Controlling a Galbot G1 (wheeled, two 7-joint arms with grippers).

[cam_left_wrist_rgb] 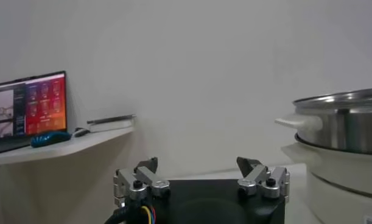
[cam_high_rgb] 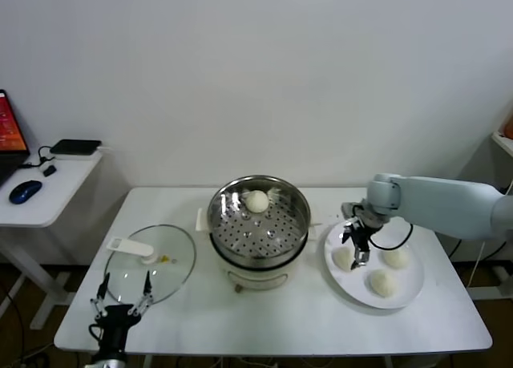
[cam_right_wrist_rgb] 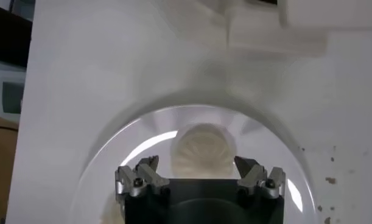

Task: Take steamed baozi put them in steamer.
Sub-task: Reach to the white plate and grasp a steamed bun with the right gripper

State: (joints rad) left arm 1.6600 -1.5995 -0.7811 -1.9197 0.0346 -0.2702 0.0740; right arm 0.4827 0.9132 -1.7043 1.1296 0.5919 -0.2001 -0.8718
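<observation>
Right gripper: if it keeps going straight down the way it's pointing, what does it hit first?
Most likely the baozi on the white plate nearest the steamer. The right gripper hangs over it, open, fingers straddling the bun in the wrist view. Remaining height is unclear.

- The steamer [cam_high_rgb: 258,216] is looking like shiny metal with little holes in its tray.
- The steamed baozi [cam_high_rgb: 344,258] are looking smooth and soft, not shiny.
- The plate [cam_high_rgb: 409,292] is looking glossy white.
- The lid [cam_high_rgb: 172,260] is looking like clear glass.
</observation>
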